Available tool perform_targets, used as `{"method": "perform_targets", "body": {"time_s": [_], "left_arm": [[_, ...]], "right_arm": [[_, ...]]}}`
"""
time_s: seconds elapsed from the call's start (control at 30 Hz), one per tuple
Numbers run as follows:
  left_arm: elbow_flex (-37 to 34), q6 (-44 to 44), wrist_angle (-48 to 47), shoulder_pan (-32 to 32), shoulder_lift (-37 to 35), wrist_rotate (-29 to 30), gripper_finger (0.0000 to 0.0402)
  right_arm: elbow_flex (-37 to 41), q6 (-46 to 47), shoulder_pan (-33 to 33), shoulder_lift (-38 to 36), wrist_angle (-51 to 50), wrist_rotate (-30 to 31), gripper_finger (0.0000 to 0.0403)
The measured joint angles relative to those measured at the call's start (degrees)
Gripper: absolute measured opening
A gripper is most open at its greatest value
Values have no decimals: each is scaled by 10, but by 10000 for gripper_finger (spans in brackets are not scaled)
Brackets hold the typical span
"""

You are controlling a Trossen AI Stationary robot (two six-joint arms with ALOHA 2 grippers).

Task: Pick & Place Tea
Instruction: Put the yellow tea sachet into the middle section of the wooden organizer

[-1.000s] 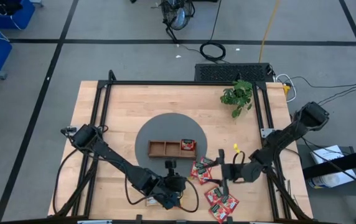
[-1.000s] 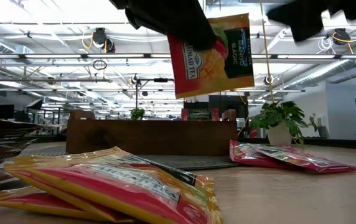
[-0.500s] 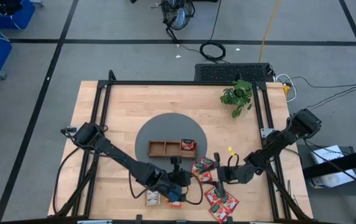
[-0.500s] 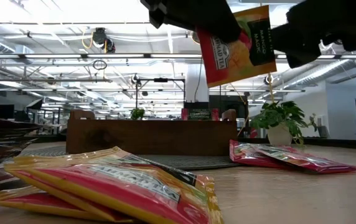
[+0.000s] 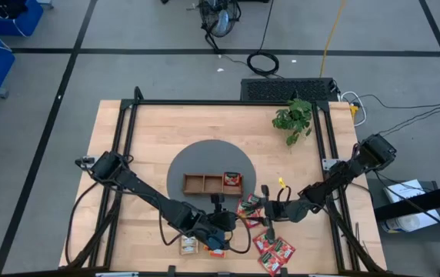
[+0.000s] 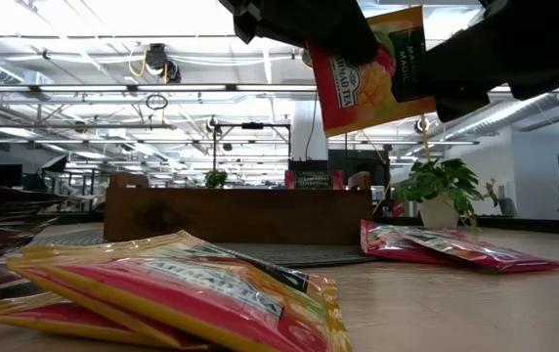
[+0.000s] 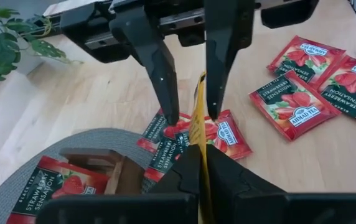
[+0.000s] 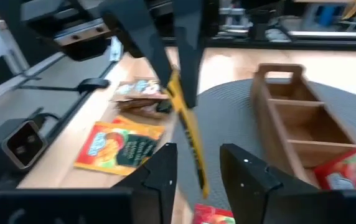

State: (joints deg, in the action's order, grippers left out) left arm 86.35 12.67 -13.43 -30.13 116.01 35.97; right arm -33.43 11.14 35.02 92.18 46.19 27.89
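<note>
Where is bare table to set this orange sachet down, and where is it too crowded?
Free: the wood behind the grey mat toward the plant, and the table's left side. Crowded: the near right corner, where red sachets lie around both grippers. The tray's left and middle compartments look empty; the right one holds a red sachet.

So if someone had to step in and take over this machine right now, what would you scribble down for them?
Left claw: shut on an orange tea sachet, held in the air in front of the wooden tray.
Right claw: open, its fingers either side of that same sachet's free edge, not yet gripping; looks like a handover.
Done: one red sachet sits in the tray's right compartment; the other two compartments look empty.
Left: red sachets lie loose on the table by the right arm, and a small pile of orange ones lies by the left arm.
</note>
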Motion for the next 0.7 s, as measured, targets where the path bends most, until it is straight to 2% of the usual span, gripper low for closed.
{"method": "perform_targets", "body": {"time_s": [0.17,0.3,0.6,0.7], "left_arm": [[0,-2,0,0,0,-1,5],[0,-2,0,0,0,-1,19],[0,-16,-3,-1,0,-31,15],[0,-32,-16,-10,0,-31,26]], "right_arm": [[0,0,-10,0,-9,-27,58],[0,-17,-11,0,-10,-32,8],[0,-16,-13,0,-20,-44,1],[0,-11,-13,0,-33,-44,0]]}}
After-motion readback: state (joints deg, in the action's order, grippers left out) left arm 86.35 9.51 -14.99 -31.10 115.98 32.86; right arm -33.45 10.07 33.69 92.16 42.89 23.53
